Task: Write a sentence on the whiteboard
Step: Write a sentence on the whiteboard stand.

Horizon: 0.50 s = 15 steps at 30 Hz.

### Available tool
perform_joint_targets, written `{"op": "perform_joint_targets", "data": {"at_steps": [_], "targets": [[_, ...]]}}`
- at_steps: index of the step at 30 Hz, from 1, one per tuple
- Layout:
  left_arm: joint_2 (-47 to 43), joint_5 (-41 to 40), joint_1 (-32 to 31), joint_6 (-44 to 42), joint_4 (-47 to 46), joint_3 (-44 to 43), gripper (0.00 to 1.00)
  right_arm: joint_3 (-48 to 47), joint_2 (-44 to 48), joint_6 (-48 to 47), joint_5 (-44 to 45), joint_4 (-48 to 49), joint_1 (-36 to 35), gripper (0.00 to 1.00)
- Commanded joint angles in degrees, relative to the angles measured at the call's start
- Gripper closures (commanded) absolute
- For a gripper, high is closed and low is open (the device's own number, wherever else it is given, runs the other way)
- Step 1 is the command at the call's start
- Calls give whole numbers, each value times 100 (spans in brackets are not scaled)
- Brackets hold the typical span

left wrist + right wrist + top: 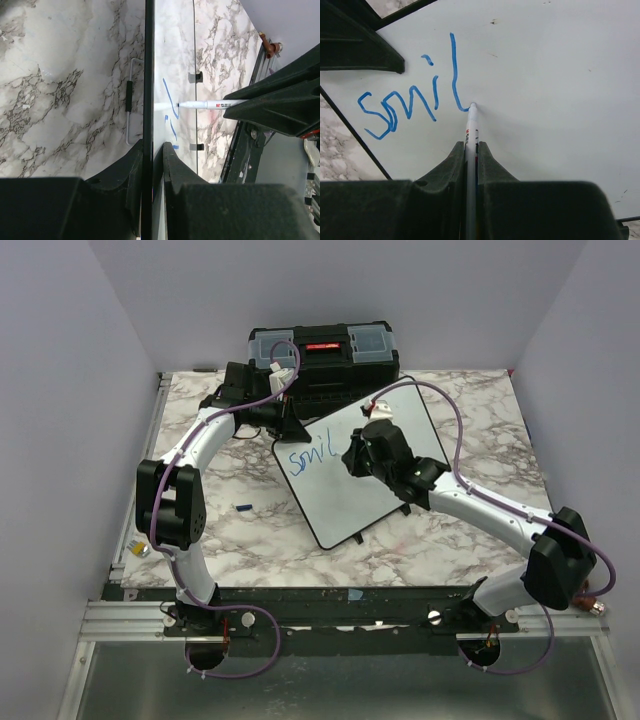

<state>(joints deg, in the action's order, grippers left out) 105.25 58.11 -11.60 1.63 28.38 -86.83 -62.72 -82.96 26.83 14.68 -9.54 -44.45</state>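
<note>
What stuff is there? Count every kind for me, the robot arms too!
Robot arms: 2
Whiteboard: 1
Marker: 1
Black toolbox: 1
Small blue piece: 1
Total: 6

Soft, even, fairly bright light; shadows are weak. The glossy whiteboard (172, 60) mirrors the marker in the left wrist view. Focus is good.

A black toolbox (330, 370) with clear lid compartments sits at the far edge of a marble-patterned table (260, 540); a small blue cap (242, 506) lies left.
</note>
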Motion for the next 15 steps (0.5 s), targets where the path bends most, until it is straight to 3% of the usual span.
{"op": "perform_joint_targets", "data": {"at_steps": [1, 15], "targets": [[-242, -327, -37, -497, -437, 42, 100, -353, -197, -226, 481, -197, 6, 99], [-255, -390, -31, -523, -403, 36, 100, -998, -67, -558, 729, -279, 4, 99]]}}
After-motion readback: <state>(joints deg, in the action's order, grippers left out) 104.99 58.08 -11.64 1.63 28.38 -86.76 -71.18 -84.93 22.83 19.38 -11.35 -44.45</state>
